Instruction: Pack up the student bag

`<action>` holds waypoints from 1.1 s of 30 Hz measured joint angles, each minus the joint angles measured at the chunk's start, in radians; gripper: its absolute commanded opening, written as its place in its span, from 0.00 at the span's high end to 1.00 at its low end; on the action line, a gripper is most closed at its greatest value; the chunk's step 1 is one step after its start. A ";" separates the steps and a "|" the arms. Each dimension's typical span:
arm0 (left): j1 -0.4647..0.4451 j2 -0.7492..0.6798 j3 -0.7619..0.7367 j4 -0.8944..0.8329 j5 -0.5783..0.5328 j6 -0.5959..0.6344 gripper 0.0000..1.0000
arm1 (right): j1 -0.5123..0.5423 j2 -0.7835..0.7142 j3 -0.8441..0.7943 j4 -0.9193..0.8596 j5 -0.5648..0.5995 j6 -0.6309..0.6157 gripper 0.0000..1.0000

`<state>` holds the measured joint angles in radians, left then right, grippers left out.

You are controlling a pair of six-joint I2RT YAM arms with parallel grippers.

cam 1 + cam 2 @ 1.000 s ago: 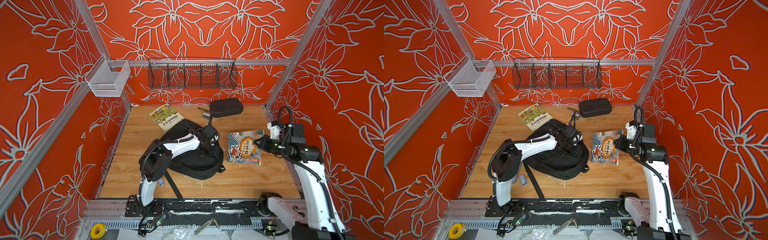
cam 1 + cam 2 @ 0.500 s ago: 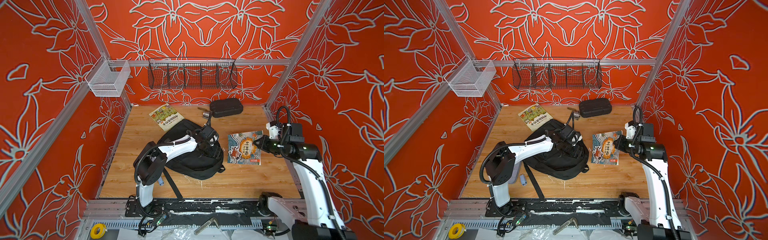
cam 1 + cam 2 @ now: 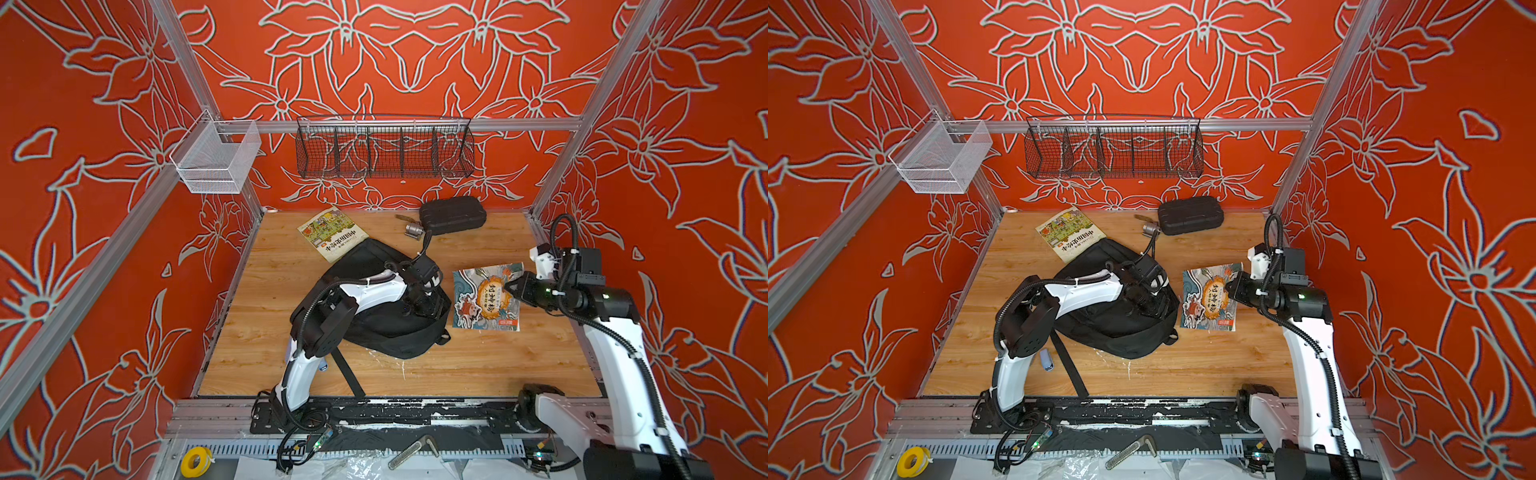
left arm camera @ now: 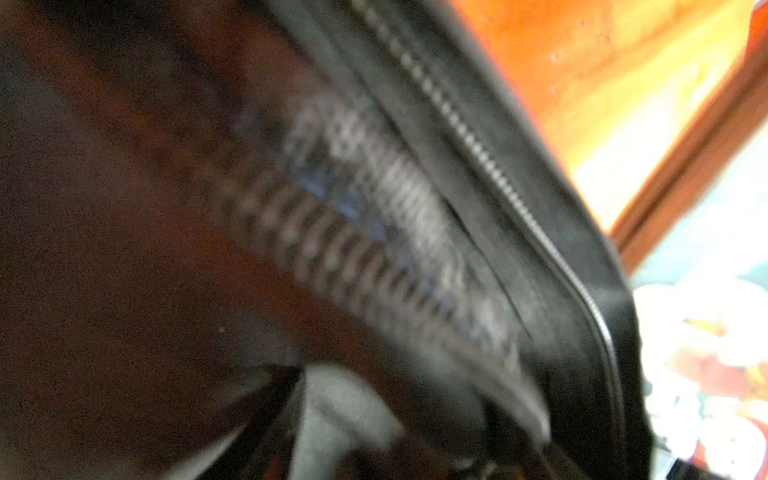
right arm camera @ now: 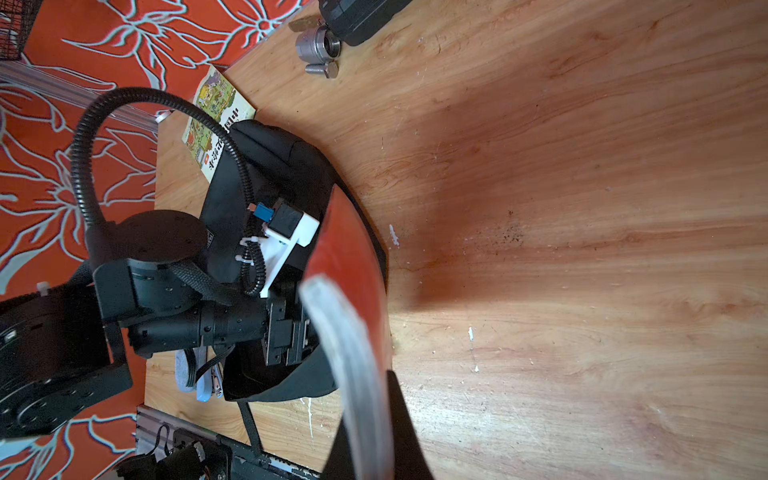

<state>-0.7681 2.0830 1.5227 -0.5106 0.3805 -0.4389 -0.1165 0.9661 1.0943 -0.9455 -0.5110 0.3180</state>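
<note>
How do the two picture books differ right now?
The blue-cover book is lifted off the table at one edge, pinched by the right gripper; the green-cover book lies flat near the back, untouched. The green-cover book lies just behind the student bag; the blue-cover book sits beside it. Both are thin illustrated paperbacks, still unpacked.

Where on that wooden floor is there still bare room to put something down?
Bare wood lies along the left wall beside the backpack, and in front of the blue storybook toward the near rail. The back is crowded: green book, black case, metal fitting.
</note>
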 measured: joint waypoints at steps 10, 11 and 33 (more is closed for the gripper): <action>-0.003 -0.008 0.165 -0.240 -0.137 0.085 1.00 | 0.001 -0.088 0.017 0.055 -0.071 0.066 1.00; -0.002 -0.022 0.185 -0.269 -0.153 0.101 1.00 | 0.001 -0.092 0.024 0.061 -0.074 0.078 1.00; 0.107 -0.046 0.499 -0.645 -0.089 0.230 1.00 | 0.060 -0.169 -0.045 0.326 -0.215 0.394 1.00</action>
<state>-0.6609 2.0369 2.0212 -1.1561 0.2913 -0.2092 -0.0566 0.7967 1.0496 -0.6193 -0.7258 0.7116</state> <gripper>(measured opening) 0.055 0.064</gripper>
